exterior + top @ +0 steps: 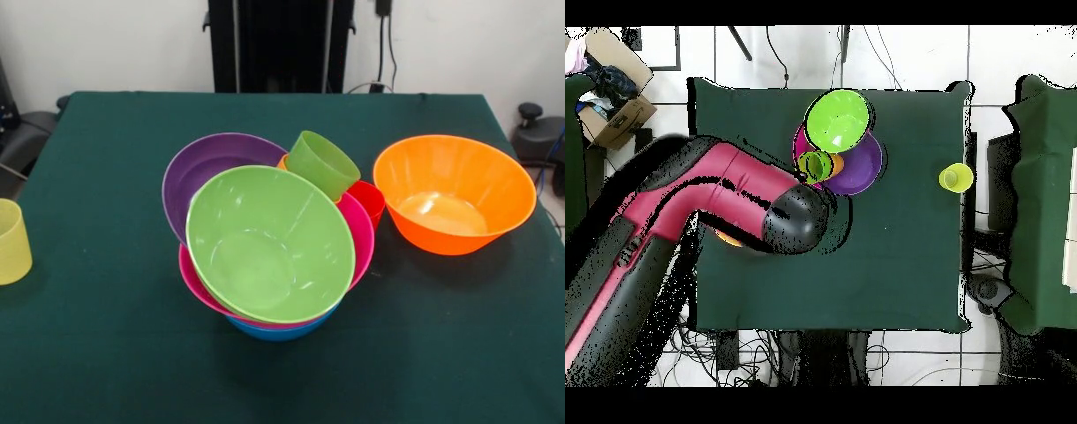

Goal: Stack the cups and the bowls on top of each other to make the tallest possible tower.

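Mid-table, a leaning tower (pixel 269 256): lime green bowl (pixel 269 243) tilted atop pink (pixel 357 231) and blue (pixel 282 330) bowls, purple bowl (pixel 207 163) behind, green cup (pixel 322 163) tipped on top. Orange bowl (pixel 455 194) alone beside; yellow cup (pixel 12 241) well apart. Gripper hidden under the arm (pixel 725 195); cannot tell its state.

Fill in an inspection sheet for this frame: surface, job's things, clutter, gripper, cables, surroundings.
Surface: dark green cloth over the table.
Job's things: tilted pile of lime bowl, pink, purple and blue bowls, with the green cup tipped behind; orange bowl apart; yellow cup alone at the edge.
Clutter: nothing seen.
Gripper: not visible; the red arm reaches over the table in the overhead view.
Cables: wires on the floor.
Surroundings: cardboard box, tiled floor.
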`<state>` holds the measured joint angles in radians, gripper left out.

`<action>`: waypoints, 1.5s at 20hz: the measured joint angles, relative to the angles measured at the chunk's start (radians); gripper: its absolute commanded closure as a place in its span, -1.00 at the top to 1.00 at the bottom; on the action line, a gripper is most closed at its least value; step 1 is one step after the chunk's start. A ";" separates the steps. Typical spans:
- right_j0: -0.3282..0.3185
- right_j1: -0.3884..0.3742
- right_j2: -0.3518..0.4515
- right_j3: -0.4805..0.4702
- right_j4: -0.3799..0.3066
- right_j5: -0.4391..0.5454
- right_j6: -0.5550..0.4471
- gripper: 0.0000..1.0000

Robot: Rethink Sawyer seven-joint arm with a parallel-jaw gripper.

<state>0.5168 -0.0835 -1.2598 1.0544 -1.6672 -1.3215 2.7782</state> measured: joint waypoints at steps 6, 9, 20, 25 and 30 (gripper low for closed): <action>0.071 -0.027 0.000 0.059 0.012 -0.001 0.000 1.00; 0.090 -0.021 0.000 0.077 0.033 0.016 0.000 1.00; 0.104 0.052 0.029 0.122 0.086 0.114 0.000 1.00; 0.118 0.072 0.044 0.144 0.099 0.126 0.000 1.00; 0.137 0.091 0.052 0.159 0.117 0.159 0.000 1.00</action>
<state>0.6533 0.0077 -1.2075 1.2132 -1.5498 -1.1628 2.7782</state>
